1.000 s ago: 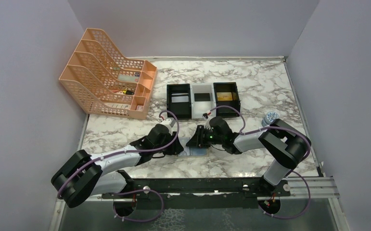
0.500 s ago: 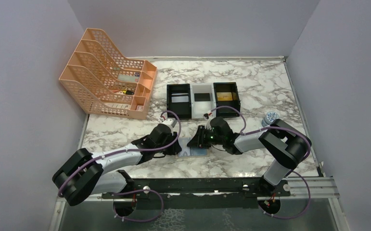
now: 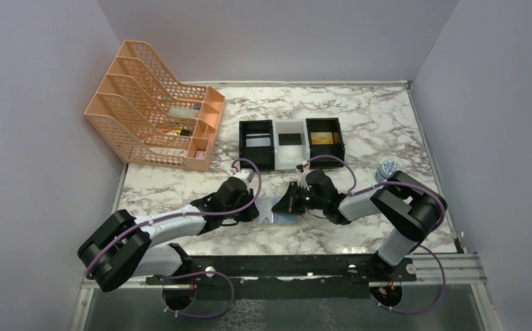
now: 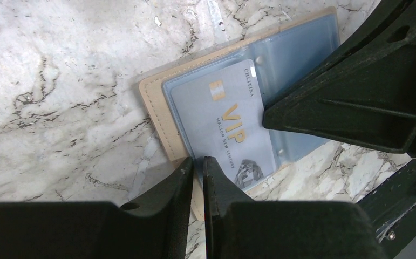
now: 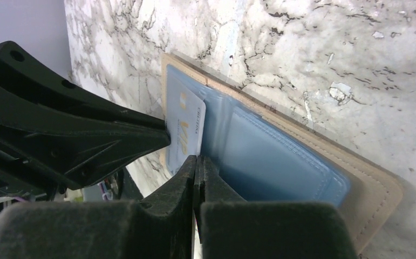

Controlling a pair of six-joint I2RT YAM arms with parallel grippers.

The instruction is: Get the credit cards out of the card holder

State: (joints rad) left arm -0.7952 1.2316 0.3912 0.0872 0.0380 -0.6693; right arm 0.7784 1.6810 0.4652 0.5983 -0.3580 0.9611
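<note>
From above, the card holder (image 3: 280, 217) lies open on the marble table (image 3: 373, 124) between both arms. The left wrist view shows the left gripper (image 4: 197, 162), jaws narrow over the tan rim, which it should pin firmly. In the right wrist view the right gripper (image 5: 197, 159) has jaws pressed together beside the glossy VIP card (image 5: 186, 135) in its clear sleeve.

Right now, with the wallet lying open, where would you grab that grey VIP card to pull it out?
Probably by the edge nearest the right claw, pinched top and bottom, coming in low along the table. The card lies flat in the wallet's clear pocket, so only an edge gives any hold.
</note>
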